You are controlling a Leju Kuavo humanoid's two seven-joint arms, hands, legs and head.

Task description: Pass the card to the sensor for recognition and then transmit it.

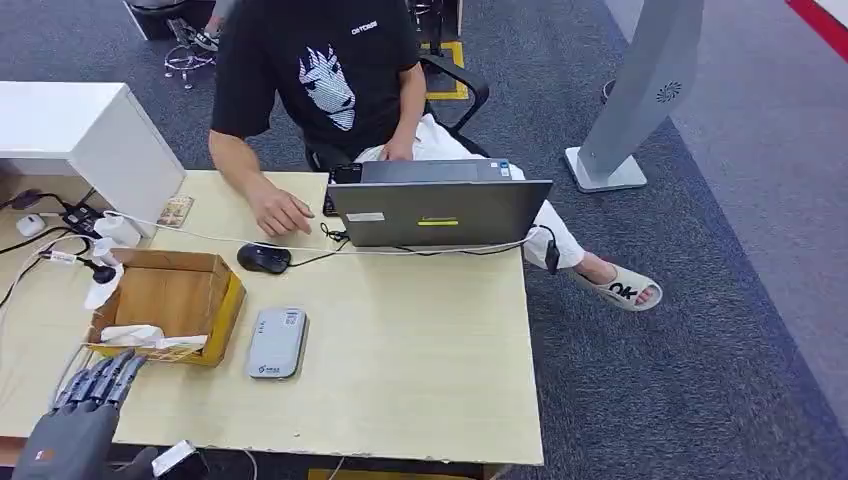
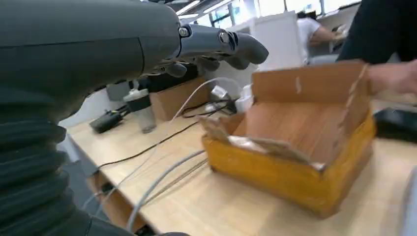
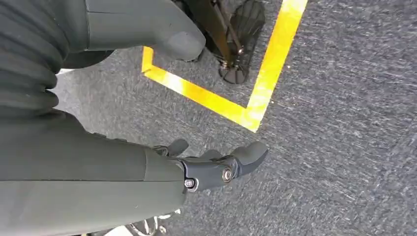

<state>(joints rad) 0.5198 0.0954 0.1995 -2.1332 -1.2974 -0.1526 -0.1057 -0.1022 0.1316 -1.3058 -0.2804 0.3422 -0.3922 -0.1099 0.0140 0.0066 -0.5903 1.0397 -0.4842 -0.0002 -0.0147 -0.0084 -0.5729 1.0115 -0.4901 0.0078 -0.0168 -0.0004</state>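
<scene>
Pale wood tabletop (image 1: 420,350), grey carpet (image 1: 700,330).
Yellow-sided brown box (image 1: 175,300), light grey sensor (image 1: 277,342), black mouse (image 1: 264,258), grey laptop (image 1: 440,212) with a lime strip, person's black shirt (image 1: 310,70) with white print, dark grey left robot hand (image 1: 85,405), yellow floor tape (image 3: 221,101).

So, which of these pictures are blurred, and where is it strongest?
Left wrist view: most blurred, strongest on the cardboard box and the person's hand. Right wrist view: the carpet looks streaked, while the yellow tape stays fairly clear. Head view: sharp, evenly lit.
</scene>
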